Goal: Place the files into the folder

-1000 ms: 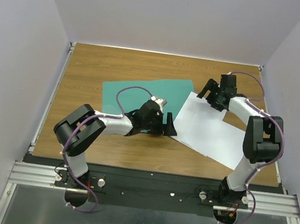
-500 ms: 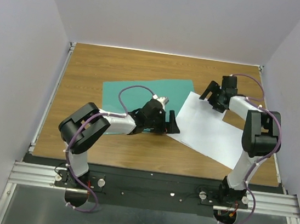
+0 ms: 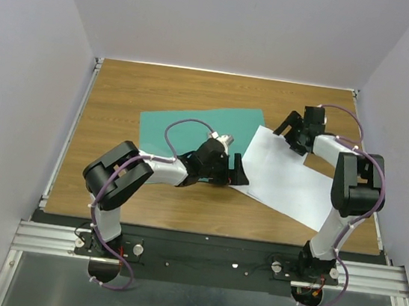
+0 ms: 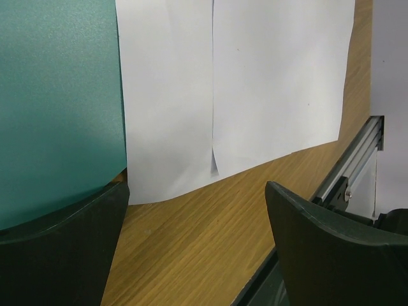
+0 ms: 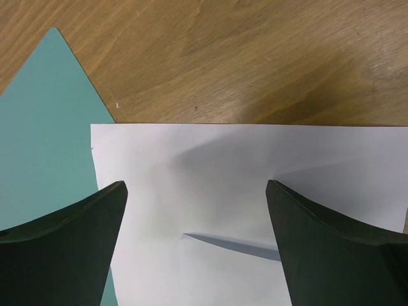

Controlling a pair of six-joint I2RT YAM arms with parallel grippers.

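The teal-green folder [image 3: 193, 125] lies flat and closed on the wooden table, left of centre. The files [image 3: 291, 181], white sheets stacked slightly askew, lie to its right, their left edge overlapping the folder's right end. My left gripper [image 3: 238, 171] is open and low over bare wood at the sheets' near-left corner. In the left wrist view the two sheets [image 4: 255, 83] overlap, with the folder [image 4: 57, 95] on the left. My right gripper [image 3: 288, 126] is open above the sheets' far corner. In the right wrist view its fingers straddle the paper [image 5: 255, 159] beside the folder [image 5: 44, 134].
Grey walls close in the table on three sides. Metal rails run along its left edge [image 3: 72, 128] and right edge [image 4: 357, 153]. The arm bases stand on a black bar [image 3: 206, 255] at the near edge.
My left gripper has slid a little to the right, closer to the sheets' near-left corner. The right wrist has shifted slightly. Both stayed open; folder and sheets have not moved.
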